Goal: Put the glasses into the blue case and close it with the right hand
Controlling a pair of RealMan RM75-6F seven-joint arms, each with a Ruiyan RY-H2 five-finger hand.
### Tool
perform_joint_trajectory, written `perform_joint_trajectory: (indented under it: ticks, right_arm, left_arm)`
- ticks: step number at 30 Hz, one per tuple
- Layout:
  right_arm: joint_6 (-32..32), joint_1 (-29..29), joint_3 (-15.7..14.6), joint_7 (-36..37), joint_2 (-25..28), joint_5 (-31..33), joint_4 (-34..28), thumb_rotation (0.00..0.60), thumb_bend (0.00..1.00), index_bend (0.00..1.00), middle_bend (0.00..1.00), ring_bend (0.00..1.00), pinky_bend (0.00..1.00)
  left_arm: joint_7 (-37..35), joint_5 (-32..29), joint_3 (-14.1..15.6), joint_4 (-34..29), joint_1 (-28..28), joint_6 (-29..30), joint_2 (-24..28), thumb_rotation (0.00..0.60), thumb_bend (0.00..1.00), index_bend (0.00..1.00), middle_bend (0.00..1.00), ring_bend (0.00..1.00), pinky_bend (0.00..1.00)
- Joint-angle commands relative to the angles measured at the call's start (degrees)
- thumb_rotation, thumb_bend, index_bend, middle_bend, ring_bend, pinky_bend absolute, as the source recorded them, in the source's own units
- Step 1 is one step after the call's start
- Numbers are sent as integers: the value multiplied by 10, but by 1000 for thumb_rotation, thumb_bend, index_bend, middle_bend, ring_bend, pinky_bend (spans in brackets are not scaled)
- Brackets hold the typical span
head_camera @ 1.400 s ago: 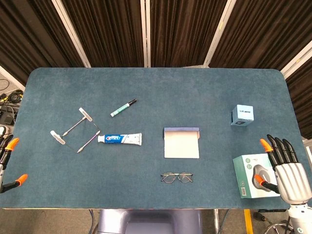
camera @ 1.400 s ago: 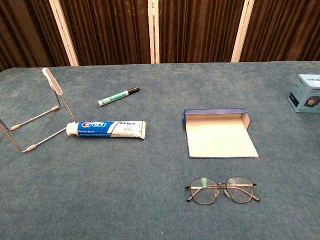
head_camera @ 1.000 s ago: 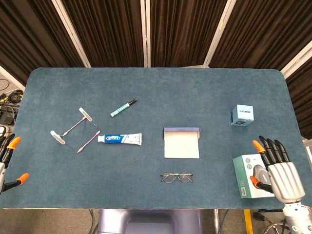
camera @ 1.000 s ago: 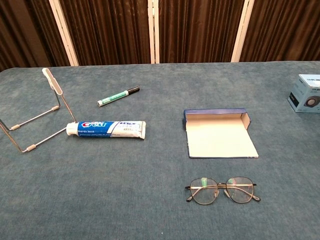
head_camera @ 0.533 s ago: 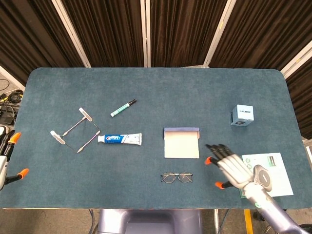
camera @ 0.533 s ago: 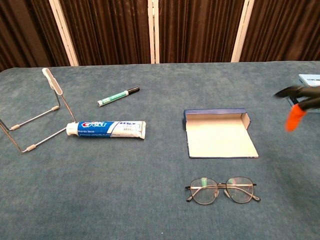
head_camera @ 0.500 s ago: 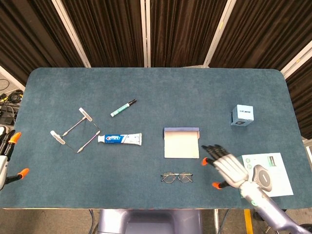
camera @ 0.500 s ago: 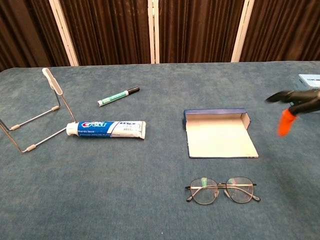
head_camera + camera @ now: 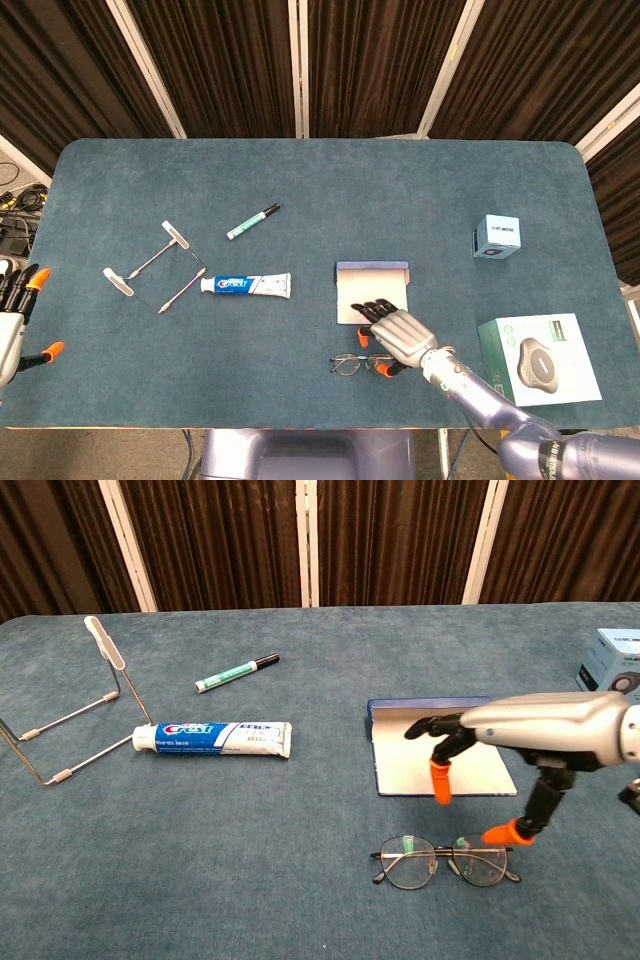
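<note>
Silver robot hand (image 9: 530,730), orange fingertips (image 9: 440,782)

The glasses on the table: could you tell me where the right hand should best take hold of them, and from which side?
Probably at the bridge, from above. The glasses lie flat with thin wire rims, so pinching the narrow middle avoids the lenses. The right hand hangs open over them.

The only wording that reads clearly is the brand "Crest", in white letters on the blue and white toothpaste tube (image 9: 213,738) lying left of centre in the chest view; in the head view the same tube (image 9: 246,285) shows the logo too small to read properly. The small light-blue box (image 9: 496,237) at the right of the head view carries a dark line of print on its top, too small to make out.
</note>
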Motion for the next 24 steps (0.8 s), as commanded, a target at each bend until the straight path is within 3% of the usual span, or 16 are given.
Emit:
perform_joint_trajectory:
  ticks: [1, 11, 24]
  right_arm:
    - [5, 24, -5, -44, -32, 41, 12, 600, 202, 449, 0, 0, 0]
    - [39, 58, -25, -121, -77, 135, 28, 600, 227, 456, 0, 0, 0]
    - [62, 75, -49, -136, -89, 177, 24, 600, 235, 482, 0, 0, 0]
  left_arm:
    - [1, 0, 0, 0, -1, -1, 0, 600, 0, 0, 0, 0, 0]
    - [6, -5, 1, 1, -3, -5, -3, 600, 0, 0, 0, 0, 0]
    - [11, -9, 2, 1, -6, -8, -5, 600, 0, 0, 0, 0, 0]
